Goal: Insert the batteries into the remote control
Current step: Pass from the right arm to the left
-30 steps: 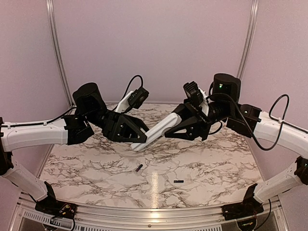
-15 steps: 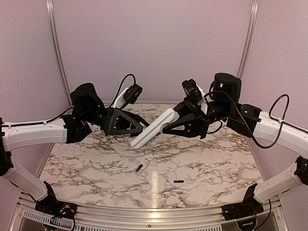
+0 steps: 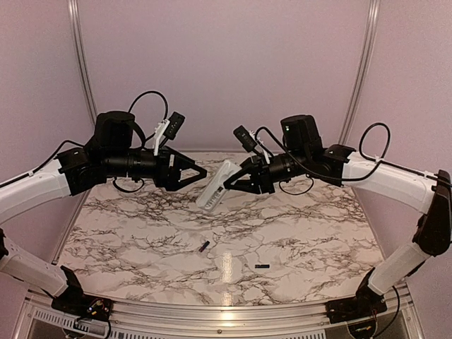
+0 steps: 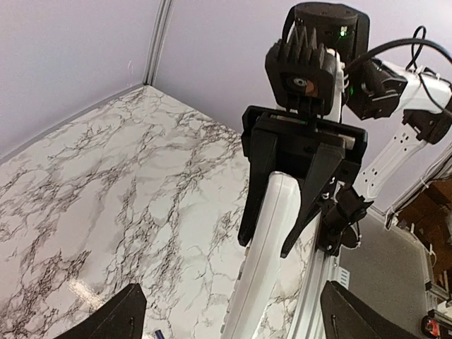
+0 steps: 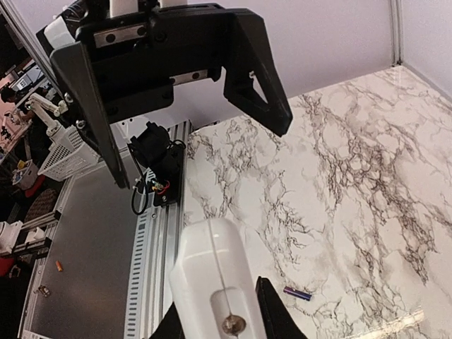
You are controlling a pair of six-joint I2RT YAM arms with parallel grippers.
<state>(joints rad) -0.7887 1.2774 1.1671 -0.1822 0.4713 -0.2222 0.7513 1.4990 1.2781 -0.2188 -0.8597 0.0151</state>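
While above veined marble [image 3: 318,240] — slim white remote [image 3: 214,187] in right hand's [image 3: 235,181] clasp; left hand [image 3: 195,178] agape.

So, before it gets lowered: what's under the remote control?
The remote control, held up in the right gripper, has only marble table below it. The two batteries lie nearer the front, apart from each other. The remote's underside is hidden.
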